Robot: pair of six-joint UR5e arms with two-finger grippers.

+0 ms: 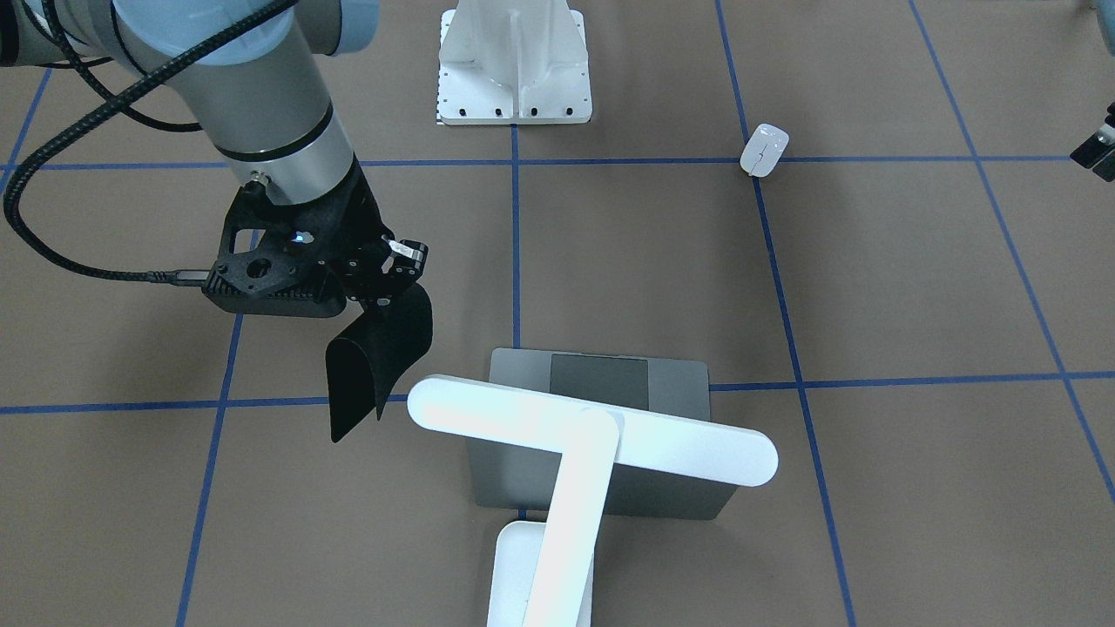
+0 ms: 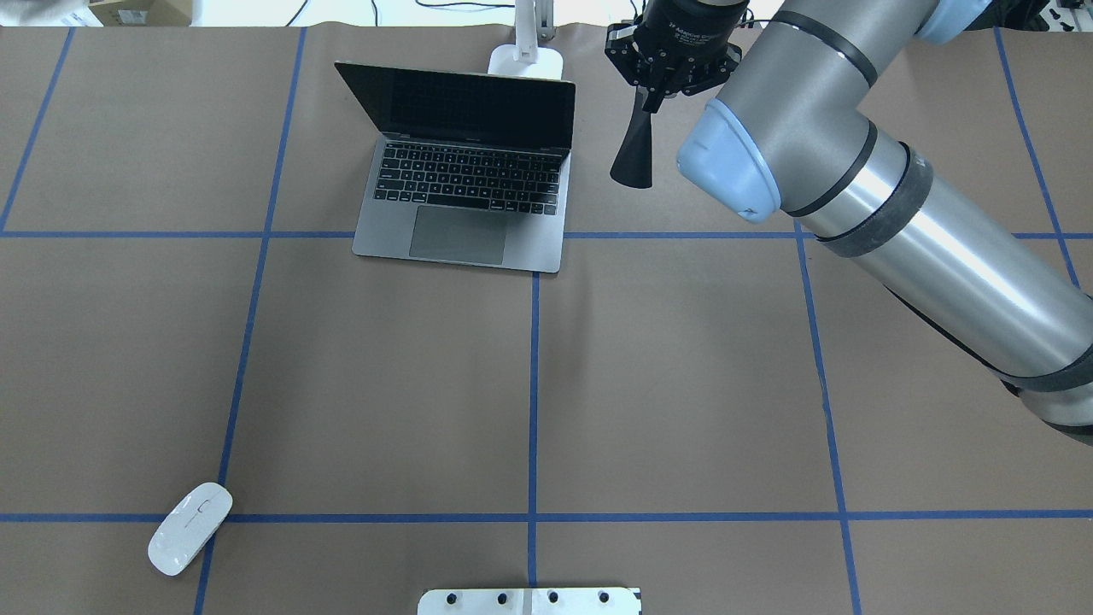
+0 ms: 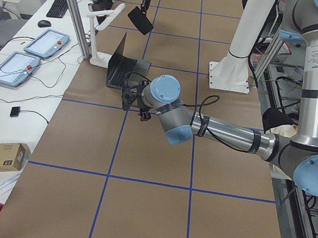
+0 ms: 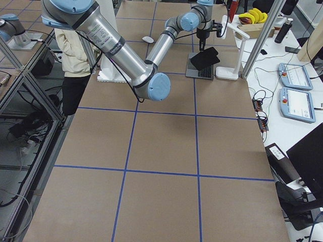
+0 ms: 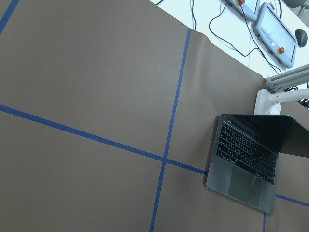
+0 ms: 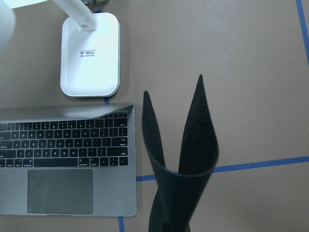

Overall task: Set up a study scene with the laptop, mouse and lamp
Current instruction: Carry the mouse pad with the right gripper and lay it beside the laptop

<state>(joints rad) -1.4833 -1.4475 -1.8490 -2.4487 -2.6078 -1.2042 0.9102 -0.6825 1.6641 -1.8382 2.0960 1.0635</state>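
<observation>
The open grey laptop [image 2: 465,196] sits at the far middle of the table, also in the front view [image 1: 679,383] and the left wrist view [image 5: 248,162]. The white lamp [image 1: 592,431] stands just behind it, base [image 6: 90,53] on the table. The white mouse [image 2: 189,528] lies near the front left, far from both. My right gripper [image 2: 651,94] is shut on a black mat [image 1: 383,357] that hangs curled in the air to the right of the laptop. My left gripper [image 1: 1099,150] shows at the frame edge; I cannot tell whether it is open.
A white bolted pedestal [image 1: 514,65] stands at the robot's side of the table. Blue tape lines cross the brown table cover. Tablets and cables lie on a side bench beyond the lamp [image 5: 275,29].
</observation>
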